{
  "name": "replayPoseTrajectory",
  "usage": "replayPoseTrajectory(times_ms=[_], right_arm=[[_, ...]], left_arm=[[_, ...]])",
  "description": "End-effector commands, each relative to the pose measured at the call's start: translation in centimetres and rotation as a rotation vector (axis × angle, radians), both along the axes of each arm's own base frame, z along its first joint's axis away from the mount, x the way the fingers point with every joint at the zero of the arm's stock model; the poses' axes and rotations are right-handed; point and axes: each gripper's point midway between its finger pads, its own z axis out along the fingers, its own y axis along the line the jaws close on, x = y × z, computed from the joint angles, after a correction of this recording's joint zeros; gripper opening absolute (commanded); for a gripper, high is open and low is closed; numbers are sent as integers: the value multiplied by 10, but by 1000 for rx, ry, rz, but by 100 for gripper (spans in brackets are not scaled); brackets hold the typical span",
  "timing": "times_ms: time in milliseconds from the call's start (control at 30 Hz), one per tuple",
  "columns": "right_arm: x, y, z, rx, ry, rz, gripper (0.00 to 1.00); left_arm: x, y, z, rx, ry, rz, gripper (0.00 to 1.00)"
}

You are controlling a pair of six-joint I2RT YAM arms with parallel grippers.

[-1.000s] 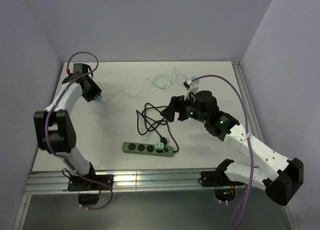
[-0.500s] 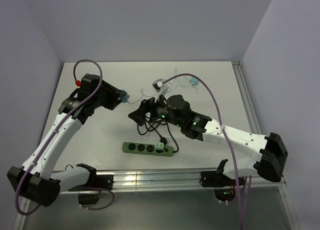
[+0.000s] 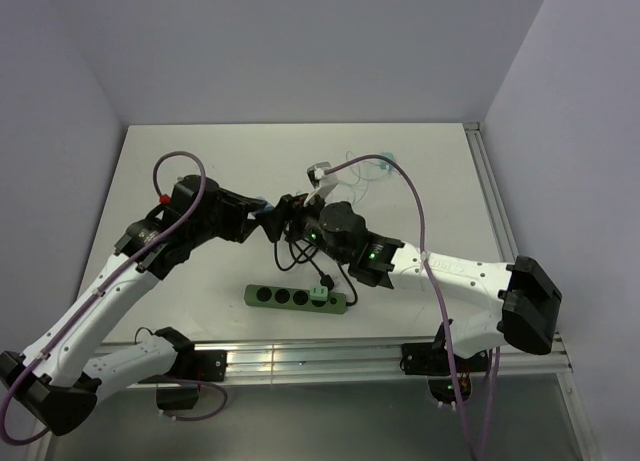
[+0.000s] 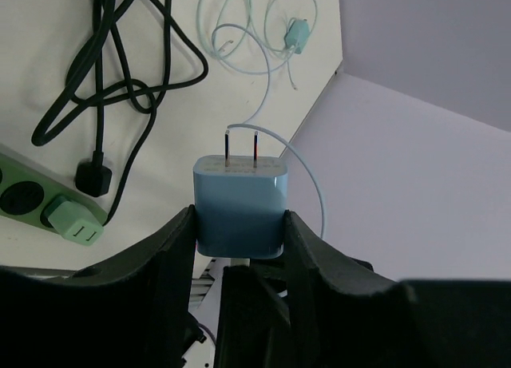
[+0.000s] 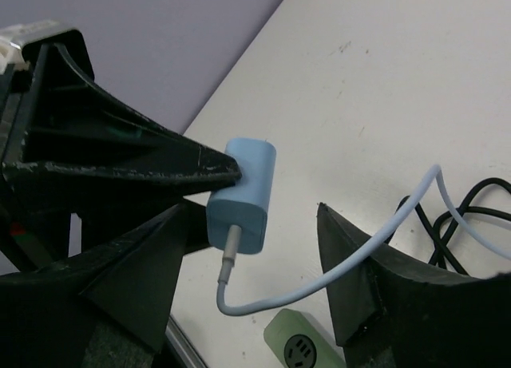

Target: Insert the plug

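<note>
My left gripper [image 4: 239,216] is shut on the light-blue plug [image 4: 239,204], whose two prongs point away from the wrist. In the top view the left gripper [image 3: 258,216] and the right gripper [image 3: 285,216] meet above the middle of the table. My right gripper [image 5: 255,248] stands open, its fingers [image 5: 152,280] on either side of the plug [image 5: 243,194]; the far finger is well clear of it. The plug's pale cable [image 5: 343,264] loops across the right jaws. The green power strip [image 3: 295,298] lies near the front edge, a green plug [image 3: 319,294] seated in it.
A tangle of black cable [image 3: 310,246] lies between the grippers and the strip. Thin pale cable with a teal connector [image 3: 385,163] trails toward the back right. Purple walls close the table on the left, back and right; a metal rail [image 3: 300,356] runs along the front.
The left arm swung from the far left to the middle with the plug in its grip. The right arm moved left to meet it, and its jaws have narrowed around the plug.
</note>
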Motion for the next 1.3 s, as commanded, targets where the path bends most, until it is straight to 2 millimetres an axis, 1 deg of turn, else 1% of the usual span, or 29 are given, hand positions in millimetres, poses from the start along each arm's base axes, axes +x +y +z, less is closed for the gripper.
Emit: replayPoseTrajectory(times_ms=[0, 33, 67, 100, 167, 233, 267, 467, 500, 533, 633, 733, 800, 833, 867, 900, 933, 967, 1000, 1033, 1067, 1100, 1133, 1167, 1200, 1233, 1267], right_arm=[[9, 1, 37, 113, -54, -71, 72], [10, 1, 36, 109, -52, -73, 67], [11, 2, 32, 89, -43, -77, 61], [12, 3, 29, 78, -36, -76, 61], [12, 3, 30, 91, -41, -78, 61], [10, 0, 25, 102, -33, -80, 61], [10, 1, 27, 113, -37, -77, 60], [9, 7, 21, 108, -19, -59, 61], [10, 9, 23, 110, -17, -59, 61], [10, 9, 19, 96, -6, -58, 61], [10, 9, 18, 98, -3, -63, 63], [11, 10, 16, 91, -4, -66, 60], [13, 8, 13, 74, -3, -78, 51], [14, 8, 13, 70, -6, -79, 45], [15, 6, 13, 63, -5, -90, 23], [15, 6, 15, 60, -9, -93, 11], [16, 4, 11, 38, 0, -99, 0], [16, 4, 11, 29, -2, -100, 0], [16, 3, 10, 23, -4, -100, 0], [15, 2, 7, 10, 2, -98, 0], [14, 0, 7, 5, 5, -98, 0], [16, -3, 6, -16, 1, -111, 0], [14, -7, 1, -50, 6, -112, 0], [14, -13, 6, -58, -6, -118, 0], [13, -18, 4, -95, -29, -117, 0], [11, -23, -2, -141, -29, -108, 0], [10, -30, 2, -173, -55, -98, 0]], left_arm=[[2, -2, 2, -34, 13, 51, 0], [2, -3, 1, -35, 15, 52, 0], [2, -5, 1, -34, 14, 54, 0], [2, -6, 2, -39, 12, 56, 0], [2, -6, 4, -41, 4, 62, 0], [3, -6, 6, -46, -2, 70, 0], [2, -8, 7, -49, -6, 69, 0], [3, -12, 5, -56, 0, 60, 0], [3, -12, 6, -57, -3, 63, 0], [4, -11, 6, -53, -5, 69, 0], [3, -11, 7, -54, -10, 70, 0], [2, -11, 8, -56, -13, 72, 0], [2, -13, 8, -59, -16, 62, 0], [3, -13, 8, -57, -15, 63, 0], [2, -14, 7, -52, -17, 56, 0], [2, -13, 8, -48, -21, 54, 0], [2, -12, 9, -44, -27, 55, 0], [4, -13, 11, -33, -52, 41, 3], [4, -11, 12, -22, -68, 39, 8], [5, -9, 14, -10, -87, 42, 25], [5, -4, 20, 12, -116, 44, 37], [6, 9, 17, 66, -119, 89, 47], [6, 18, 17, 96, -122, 114, 62], [5, 28, 27, 118, -147, 142, 68], [2, 51, 21, 206, -133, 209, 74], [-2, 64, 26, 224, -143, 243, 74], [-5, 75, 32, 251, -160, 275, 75]])
